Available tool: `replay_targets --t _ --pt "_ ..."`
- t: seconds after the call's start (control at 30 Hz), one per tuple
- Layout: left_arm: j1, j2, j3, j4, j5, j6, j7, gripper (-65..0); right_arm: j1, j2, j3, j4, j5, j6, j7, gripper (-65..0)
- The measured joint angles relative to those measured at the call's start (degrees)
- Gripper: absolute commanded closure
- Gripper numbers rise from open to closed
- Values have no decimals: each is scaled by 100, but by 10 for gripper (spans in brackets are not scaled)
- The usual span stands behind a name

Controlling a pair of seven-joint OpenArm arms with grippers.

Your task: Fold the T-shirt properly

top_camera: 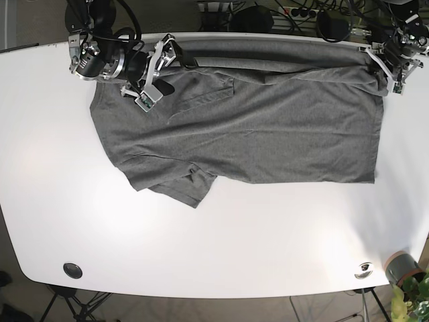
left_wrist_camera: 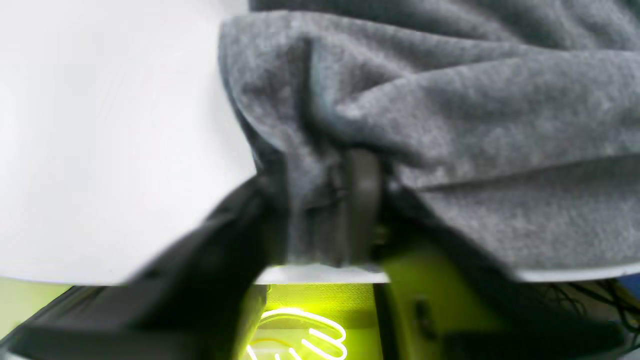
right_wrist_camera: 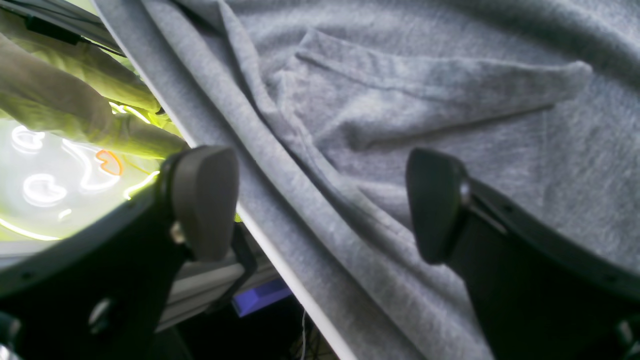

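While the grey T-shirt (top_camera: pixel 248 127) is spread mostly flat across the white table (top_camera: pixel 201 241), it sits toward the 12 o'clock side of the tabletop in the base view, running from roughly 10 o'clock over to 2 o'clock. One sleeve (top_camera: pixel 184 184) pokes out toward 6 o'clock from the left part of the shirt, a bit crumpled at its tip. The far edge along 12 o'clock looks bunched and rolled into a long ridge near the table's rim.

The left gripper (top_camera: pixel 385 70) is over at about 2 o'clock in the base view, right at the shirt's corner. From the left wrist cam the left gripper (left_wrist_camera: pixel 325 210) has its fingers pinched narrow with a wad of grey fabric squeezed between them, so it's still closing on the T-shirt (left_wrist_camera: pixel 475 125), with the cloth lying low at the table. The picture is pretty blurry, though.

The right gripper (top_camera: pixel 157 70) is at around 10 o'clock in the base view, hovering over the shirt's upper left area. In the right wrist cam its fingers (right_wrist_camera: pixel 205 200) are spread wide, one pad out past the table edge and the other over the fabric, with nothing between them. A folded flap of sleeve (right_wrist_camera: pixel 425 95) lies just beyond the pads at about 12 o'clock in that view.

A plant pot (top_camera: pixel 401 267) sits off the table corner at 4 o'clock.
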Motion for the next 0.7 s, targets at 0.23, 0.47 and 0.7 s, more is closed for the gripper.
replay_targets --t 0.23,0.47,0.7 --pt "11 17 -2 192 9 0 85 -13 0 0 0 0 2 2 -2 -501" --pt "0 15 -13 890 -26 -2 68 -11 -2 -2 0 0 2 0 0 -501" --pt "-140 22 -11 1062 4 -17 107 -11 -2 -114 -4 0 17 2 -2 -501"
